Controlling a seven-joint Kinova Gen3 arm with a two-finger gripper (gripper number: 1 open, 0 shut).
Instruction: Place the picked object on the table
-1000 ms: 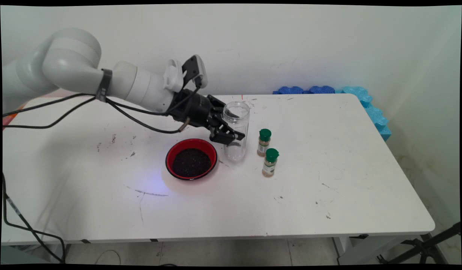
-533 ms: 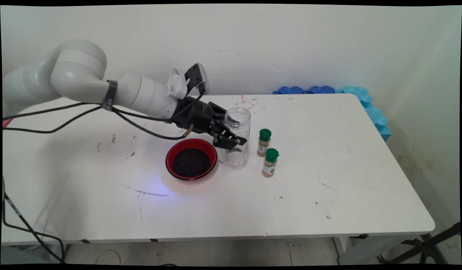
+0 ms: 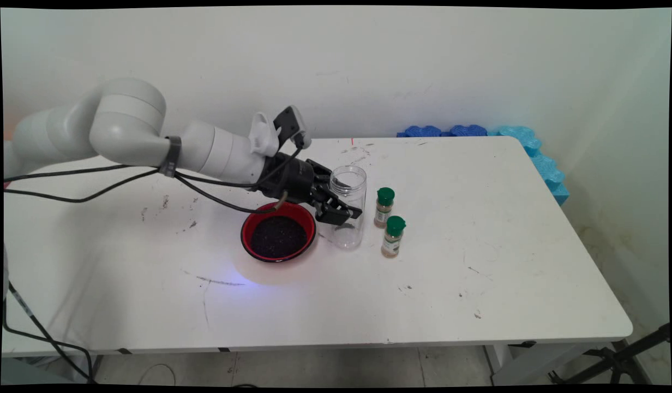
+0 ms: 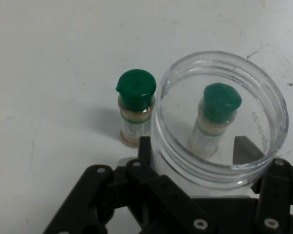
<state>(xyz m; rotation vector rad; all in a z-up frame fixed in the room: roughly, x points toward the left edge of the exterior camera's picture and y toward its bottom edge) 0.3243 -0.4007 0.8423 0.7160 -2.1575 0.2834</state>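
1. Pincer [image 3: 344,214] clamped on clear open jar [image 3: 347,206], one finger each side, jar upright.
2. Red bowl [image 3: 278,231] of dark grains just left of jar on white surface [image 3: 478,245].
3. Two green-capped spice bottles [image 3: 384,207] [image 3: 393,236] just right of jar.

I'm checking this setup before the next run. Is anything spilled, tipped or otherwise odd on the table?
Nothing spilled or tipped. The clear jar, held by the gripper, is upright; both green-capped spice bottles stand. The red bowl keeps its dark contents. The table only shows scuff marks.
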